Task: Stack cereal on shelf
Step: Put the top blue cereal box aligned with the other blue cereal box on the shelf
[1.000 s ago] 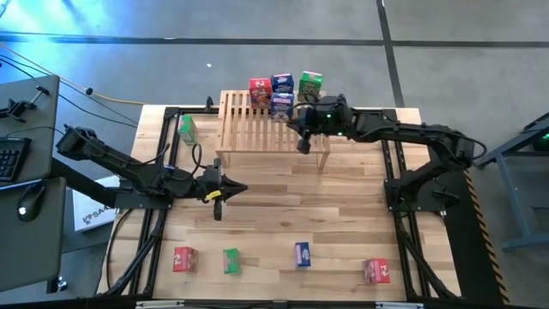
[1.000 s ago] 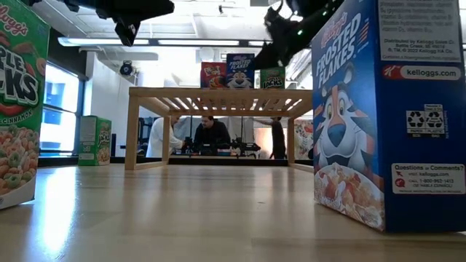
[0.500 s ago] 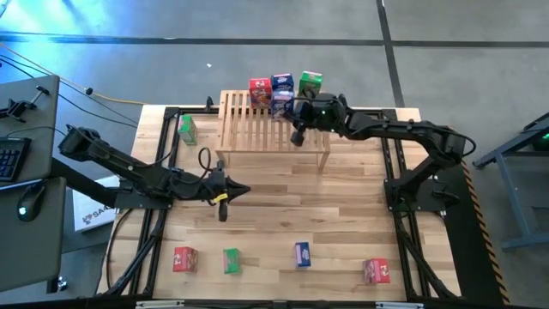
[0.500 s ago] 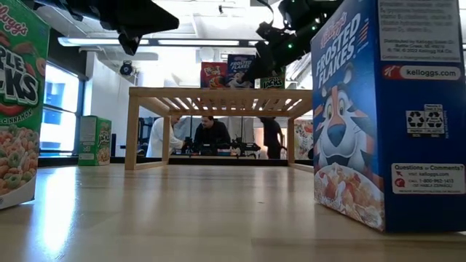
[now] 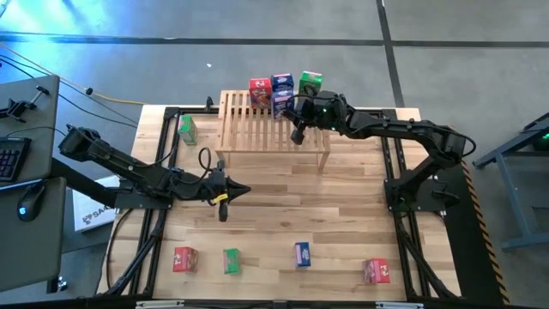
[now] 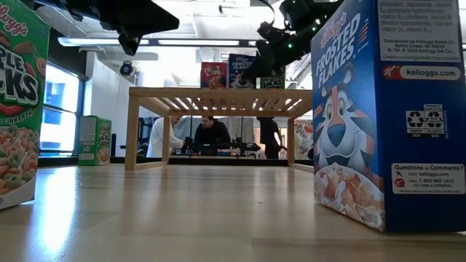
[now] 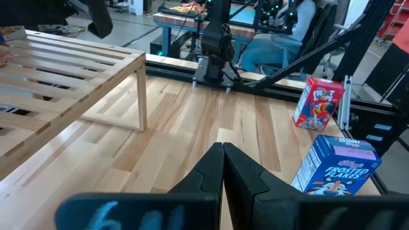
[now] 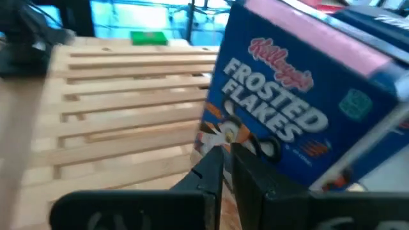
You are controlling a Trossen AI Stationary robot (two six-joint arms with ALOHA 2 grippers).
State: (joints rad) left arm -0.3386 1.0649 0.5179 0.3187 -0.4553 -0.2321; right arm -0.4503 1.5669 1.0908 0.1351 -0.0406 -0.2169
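Note:
The slatted wooden shelf [image 5: 273, 127] stands at the table's far side. On its far right part stand a red box [image 5: 259, 88], a blue box [image 5: 282, 83], a green box [image 5: 310, 81] and a second blue cereal box [image 5: 281, 104] in front of them. My right gripper [image 5: 298, 136] hovers over the shelf with shut fingers [image 8: 227, 154] right before that blue Frosted Flakes box [image 8: 287, 121]. My left gripper [image 5: 225, 206], shut [image 7: 223, 150], hangs above mid-table holding nothing. My right gripper points its shut fingertips [image 8: 214, 160] at the lower part of the blue box's printed front [image 8: 255, 137], coming slantwise from the near right. I cannot tell whether they touch it. The box stands upright on the slats.
Along the near edge stand a red box [image 5: 184, 258], a green one [image 5: 231, 260], a blue one [image 5: 302, 253] and another red one [image 5: 376, 271]. A green box [image 5: 187, 129] stands on the table left of the shelf. People sit beyond the table [image 6: 211, 135].
My right gripper has moved a little toward the far edge and the left, over the shelf and closer to the blue box, and is still moving. My left gripper has edged slightly toward the right. The boxes have stayed in place.

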